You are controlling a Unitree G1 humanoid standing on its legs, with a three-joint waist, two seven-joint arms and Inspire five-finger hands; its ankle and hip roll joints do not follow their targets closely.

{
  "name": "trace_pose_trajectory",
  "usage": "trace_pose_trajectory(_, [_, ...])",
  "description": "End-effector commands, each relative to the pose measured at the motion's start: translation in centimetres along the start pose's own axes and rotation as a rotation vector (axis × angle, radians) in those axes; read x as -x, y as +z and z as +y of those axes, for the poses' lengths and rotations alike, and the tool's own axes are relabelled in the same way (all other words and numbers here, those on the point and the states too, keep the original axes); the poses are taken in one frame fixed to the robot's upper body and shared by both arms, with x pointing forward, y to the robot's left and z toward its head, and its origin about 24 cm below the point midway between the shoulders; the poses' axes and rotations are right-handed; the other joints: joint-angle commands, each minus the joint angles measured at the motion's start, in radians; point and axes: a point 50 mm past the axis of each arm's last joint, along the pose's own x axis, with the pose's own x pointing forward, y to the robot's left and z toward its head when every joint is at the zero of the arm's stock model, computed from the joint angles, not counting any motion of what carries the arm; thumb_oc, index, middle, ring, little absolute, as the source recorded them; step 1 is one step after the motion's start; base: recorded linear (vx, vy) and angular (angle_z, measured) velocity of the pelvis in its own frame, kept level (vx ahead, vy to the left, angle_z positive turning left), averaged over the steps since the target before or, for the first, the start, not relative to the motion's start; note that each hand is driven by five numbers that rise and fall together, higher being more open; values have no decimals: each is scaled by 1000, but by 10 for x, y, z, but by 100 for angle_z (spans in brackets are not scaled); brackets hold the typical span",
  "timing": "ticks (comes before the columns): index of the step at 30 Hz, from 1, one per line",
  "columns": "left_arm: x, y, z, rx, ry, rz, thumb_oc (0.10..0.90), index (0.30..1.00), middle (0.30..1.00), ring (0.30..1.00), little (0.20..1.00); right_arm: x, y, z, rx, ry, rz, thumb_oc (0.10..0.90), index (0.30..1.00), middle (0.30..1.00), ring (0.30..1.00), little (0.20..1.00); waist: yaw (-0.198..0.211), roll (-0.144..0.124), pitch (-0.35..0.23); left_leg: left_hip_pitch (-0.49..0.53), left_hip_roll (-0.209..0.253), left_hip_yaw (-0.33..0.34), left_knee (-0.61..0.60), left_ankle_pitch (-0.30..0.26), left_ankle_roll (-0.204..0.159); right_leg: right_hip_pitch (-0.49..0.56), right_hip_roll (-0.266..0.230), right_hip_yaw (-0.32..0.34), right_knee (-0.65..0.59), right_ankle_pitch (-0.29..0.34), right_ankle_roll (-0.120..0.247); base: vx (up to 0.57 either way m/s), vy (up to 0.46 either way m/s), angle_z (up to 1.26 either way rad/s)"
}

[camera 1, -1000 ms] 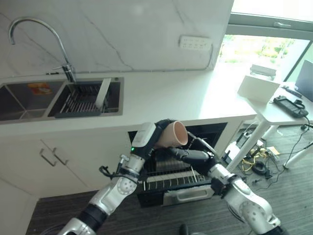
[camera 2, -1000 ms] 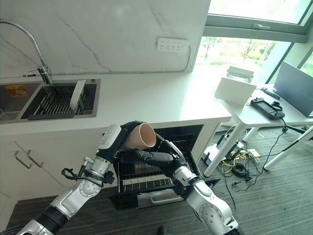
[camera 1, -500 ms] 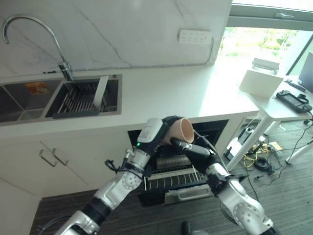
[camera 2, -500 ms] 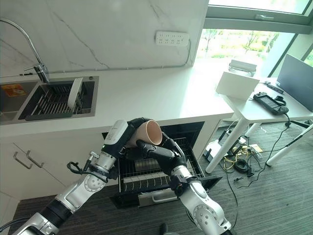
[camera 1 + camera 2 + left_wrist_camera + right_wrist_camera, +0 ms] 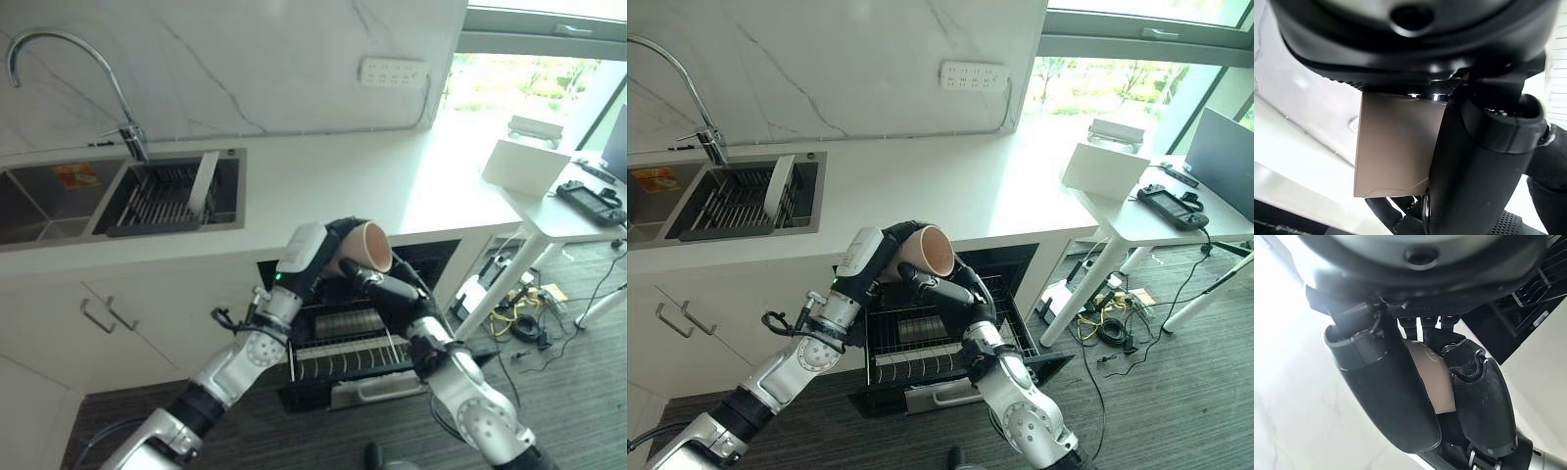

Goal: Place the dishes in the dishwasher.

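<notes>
Above open dishwasher rack (image 5: 343, 357), holding tan cup (image 5: 364, 258) w/ left hand (image 5: 328, 257) curled round it, right hand (image 5: 387, 289) fingers reaching to cup rim, grip unclear; mid-handover probably, next: let go w/ left hand.

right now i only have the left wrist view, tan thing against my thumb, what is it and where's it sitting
Observer: It's a tan cup, held up in front of the counter edge, above the pulled-out dishwasher rack.
Operator: is the other robot hand on it too
Observer: Yes. The right robot hand reaches up from below, its fingers at the cup's rim, while the left robot hand wraps the cup's body.
Operator: which way is the cup's mouth pointing
Observer: Its open mouth faces the robot's right, tipped on its side, toward the window.
Operator: anything left at the sink
Observer: One white plate stands on edge in the sink rack.
</notes>
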Motion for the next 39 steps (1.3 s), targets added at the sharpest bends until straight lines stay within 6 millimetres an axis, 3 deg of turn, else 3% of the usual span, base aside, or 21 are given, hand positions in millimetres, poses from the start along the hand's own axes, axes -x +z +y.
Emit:
trace_pose_trajectory(1, [20, 75, -70, 200, -402, -363, 400, 300, 300, 300, 300, 5, 107, 112, -211, 571, -588, 800, 900, 900, 900, 900, 1, 15, -58, -42, 39, -93, 35, 3, -37, 39, -81, 0, 136, -126, 99, 0, 0, 0])
trace_pose_trajectory(9, [17, 87, -79, 314, -538, -379, 400, 300, 300, 300, 300, 15, 135, 138, -316, 681, -805, 800, 900, 900, 900, 900, 25, 19, -62, -42, 38, -93, 35, 3, -40, 41, -87, -18, 136, -127, 96, 0, 0, 0])
trace_pose_trajectory(10, [17, 88, -81, 323, -556, -377, 400, 300, 300, 300, 300, 17, 139, 143, -317, 699, -836, 590, 585, 585, 585, 585, 28, 18, -65, -42, 38, -94, 35, 2, -40, 42, -87, -20, 136, -127, 96, 0, 0, 0])
trace_pose_trajectory(11, [16, 89, -82, 331, -573, -377, 400, 300, 300, 300, 300, 18, 143, 147, -323, 714, -862, 518, 476, 476, 476, 476, 31, 18, -64, -42, 38, -95, 35, 2, -40, 43, -87, -21, 136, -127, 95, 0, 0, 0])
trace_pose_trajectory(12, [15, 90, -84, 344, -594, -376, 400, 300, 300, 300, 300, 20, 148, 152, -336, 733, -894, 400, 300, 300, 300, 300, 34, 17, -66, -41, 38, -97, 35, 1, -41, 43, -88, -23, 136, -127, 94, 0, 0, 0])
trace_pose_trajectory(19, [12, 92, -88, 391, -693, -356, 400, 300, 300, 300, 300, 41, 188, 180, -308, 813, -1147, 400, 300, 300, 300, 300, 51, 14, -80, -43, 33, -107, 35, -5, -39, 47, -85, -28, 136, -134, 86, 6, 3, 2])
trace_pose_trajectory(28, [14, 84, -97, 349, -686, -315, 400, 300, 300, 300, 300, 44, 191, 184, -238, 788, -1205, 400, 300, 300, 300, 300, 54, 11, -84, -45, 34, -104, 35, -6, -39, 46, -83, -30, 136, -139, 81, 0, 0, 0])
trace_pose_trajectory(29, [14, 81, -99, 349, -670, -295, 463, 394, 394, 394, 394, 43, 190, 184, -230, 781, -1206, 400, 300, 300, 300, 300, 53, 11, -83, -46, 34, -104, 35, -5, -38, 47, -82, -30, 136, -139, 80, 0, 0, 0])
trace_pose_trajectory(30, [14, 78, -99, 348, -657, -274, 800, 900, 900, 900, 900, 42, 190, 183, -220, 777, -1208, 400, 300, 300, 300, 300, 54, 11, -83, -47, 34, -104, 35, -4, -38, 47, -81, -29, 136, -139, 79, 0, 0, 0])
trace_pose_trajectory(34, [20, 56, -100, 355, -588, -151, 800, 900, 900, 900, 900, 41, 191, 177, -169, 752, -1230, 400, 300, 300, 300, 300, 55, 10, -82, -48, 36, -103, 35, -3, -39, 46, -78, -29, 136, -140, 76, 0, 0, 0])
trace_pose_trajectory(35, [32, 32, -97, 338, -523, -40, 800, 900, 900, 900, 900, 41, 196, 168, -129, 721, -1263, 400, 300, 300, 300, 300, 61, 9, -80, -48, 37, -105, 35, -1, -40, 48, -76, -30, 136, -141, 74, 0, 0, 0])
trace_pose_trajectory(39, [66, -16, -81, 295, -429, 160, 800, 900, 900, 900, 900, 45, 207, 148, -52, 665, -1333, 400, 300, 300, 300, 300, 77, 8, -78, -48, 36, -113, 35, 5, -44, 51, -76, -36, 136, -141, 71, -3, -11, 6])
